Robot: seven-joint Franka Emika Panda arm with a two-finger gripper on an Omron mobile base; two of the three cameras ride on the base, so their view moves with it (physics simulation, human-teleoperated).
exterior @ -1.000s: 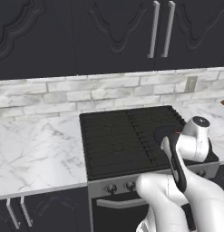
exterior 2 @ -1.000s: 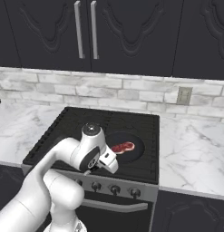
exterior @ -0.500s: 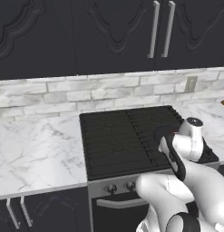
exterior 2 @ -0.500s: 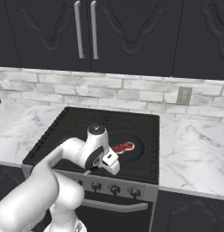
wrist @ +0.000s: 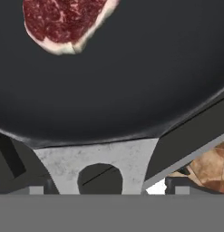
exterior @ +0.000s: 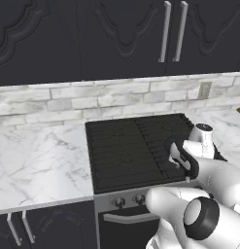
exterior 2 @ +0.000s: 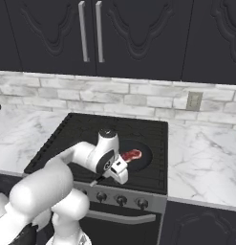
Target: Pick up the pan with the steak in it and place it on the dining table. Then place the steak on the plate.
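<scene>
The pan (exterior 2: 138, 155) sat on the front right burner of the black stove (exterior: 131, 146), with the steak (wrist: 63, 20) lying flat inside it toward the far side of the bowl as my hand camera saw it. My end effector (exterior 2: 120, 173) hung low at the stove's front edge, just beside the pan's near rim, its jaws spread wide and holding nothing. In the hand view the pan's grey handle tab (wrist: 97, 165), pierced by a hanging hole, lay directly between my two fingertips, so I judged the step in hand to be the grasp of the handle, not yet made. To do it well, I judged that I should keep the tab centred between the jaws, advance until the fingers reached past the hole toward the rim, then close squarely on the flat metal. A grip too near the tip would let the pan tip and the steak slide; the lift should therefore be level and slow. The marble countertop (exterior 2: 200, 158) flanked the stove on both sides.
</scene>
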